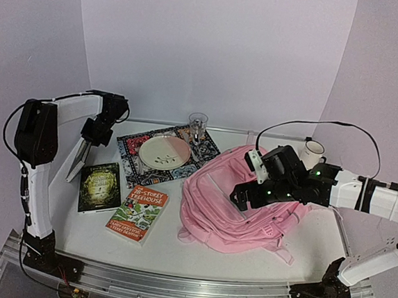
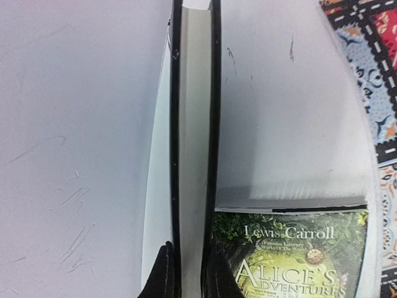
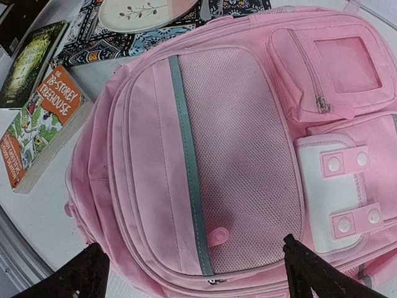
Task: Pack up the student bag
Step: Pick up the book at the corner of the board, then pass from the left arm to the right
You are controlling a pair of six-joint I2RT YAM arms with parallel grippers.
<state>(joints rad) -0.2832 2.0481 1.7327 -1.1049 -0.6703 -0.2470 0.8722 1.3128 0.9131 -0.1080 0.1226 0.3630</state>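
The student bag (image 1: 239, 205), a big pink backpack, lies flat on the table at the right, front pockets up and zips closed (image 3: 236, 143). My right gripper (image 1: 245, 193) hovers just above its mesh front panel; its jaws stand wide open (image 3: 198, 273) with nothing between them. At the far left, my left gripper (image 1: 90, 138) is shut on a thin black-covered book (image 1: 79, 159) that stands on its edge on the table. In the left wrist view both fingertips (image 2: 164, 276) press the covers of this book (image 2: 195, 124) from either side.
A green Alice book (image 1: 100, 187) and an orange Treehouse book (image 1: 138, 212) lie flat left of the bag. Behind them a patterned placemat (image 1: 131, 145) carries a plate (image 1: 164, 151), with a glass (image 1: 198, 126) at its far corner. A white mug (image 1: 313, 153) stands behind the bag.
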